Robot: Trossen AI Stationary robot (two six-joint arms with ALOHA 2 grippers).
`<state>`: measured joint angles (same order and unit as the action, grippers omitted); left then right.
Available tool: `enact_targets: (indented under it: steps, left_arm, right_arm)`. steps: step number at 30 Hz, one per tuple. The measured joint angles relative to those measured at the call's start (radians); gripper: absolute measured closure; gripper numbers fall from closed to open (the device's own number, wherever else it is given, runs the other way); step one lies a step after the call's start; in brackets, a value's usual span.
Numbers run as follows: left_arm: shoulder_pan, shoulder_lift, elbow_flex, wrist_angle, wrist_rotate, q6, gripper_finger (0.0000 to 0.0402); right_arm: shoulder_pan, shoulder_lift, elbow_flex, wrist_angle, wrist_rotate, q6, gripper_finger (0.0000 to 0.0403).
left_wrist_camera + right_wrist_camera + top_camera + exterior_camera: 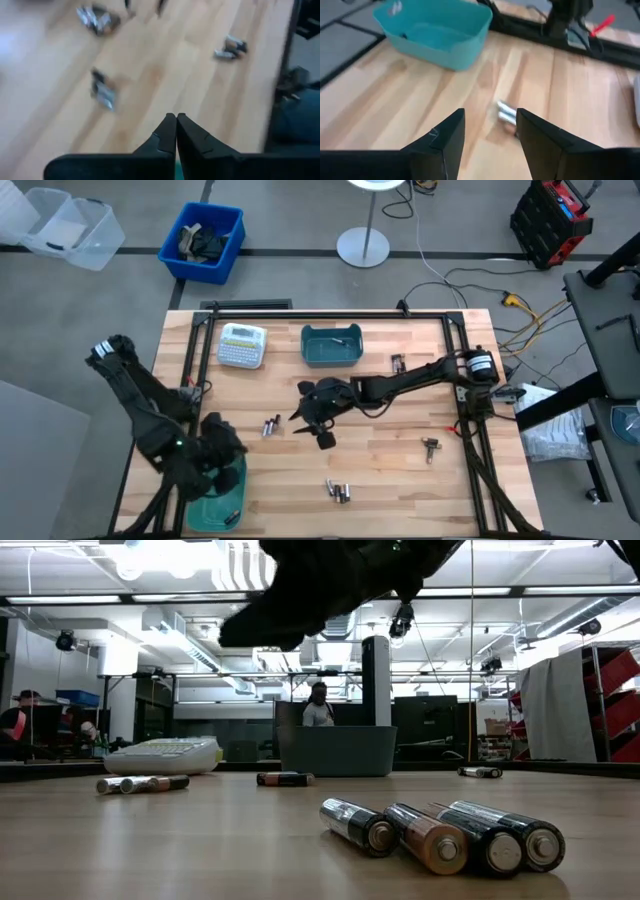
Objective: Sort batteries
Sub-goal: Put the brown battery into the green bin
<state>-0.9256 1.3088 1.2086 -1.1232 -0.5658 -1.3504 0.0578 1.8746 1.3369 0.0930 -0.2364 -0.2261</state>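
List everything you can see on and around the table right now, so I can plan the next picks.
Batteries: four loose clusters, silvery and dark, spread over the table; the near-edge cluster holds four.
Teal bins: two; one at the far centre, one at the near-left corner.
Label-maker: one, white, left of the far bin.
Table: one, light wood.
Blue bin: one, on the floor beyond the table, dark contents.
Clear bin: one, on the floor at far left.
People: at least two, in the room behind.
Left pincer: dark, shut, above the near-left bin.
Right pincer: dark, open, above the table's centre.
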Motion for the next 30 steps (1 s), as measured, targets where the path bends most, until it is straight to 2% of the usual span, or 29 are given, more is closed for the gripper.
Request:
enact_targets:
  steps: [3,7,13,15,19,24,27,30]
  left_arm:
    - [-0.029,0.025,0.057,-0.015,0.023,-0.058,0.0398]
    - [-0.041,0.081,0.102,-0.022,-0.019,-0.046,0.0399]
    - [-0.041,0.155,0.096,-0.071,-0.018,-0.039,0.0400]
    - [-0.041,0.173,0.088,-0.075,-0.018,-0.040,0.0401]
    - [-0.041,0.186,0.086,-0.081,-0.018,-0.046,0.0401]
    - [-0.041,0.192,0.085,-0.087,-0.018,-0.046,0.0401]
    - [-0.041,0.192,0.085,-0.083,-0.018,-0.047,0.0401]
    - [-0.041,0.193,0.085,-0.085,-0.020,-0.040,0.0401]
  right_arm:
    - [-0.026,-0.007,0.000,-0.065,0.000,0.004,0.0230]
    - [-0.058,-0.008,0.000,-0.176,0.000,0.013,0.0237]
    - [-0.093,-0.016,-0.007,-0.330,0.003,0.056,0.0255]
    - [-0.106,-0.016,-0.010,-0.392,0.047,0.067,0.0261]
    - [-0.144,-0.016,-0.016,-0.472,0.216,0.068,0.0269]
    - [-0.210,-0.013,-0.023,-0.448,0.213,-0.038,0.0271]
    - [-0.257,-0.013,-0.024,-0.478,0.206,-0.024,0.0271]
    - [-0.294,-0.012,-0.034,-0.450,0.142,-0.035,0.0271]
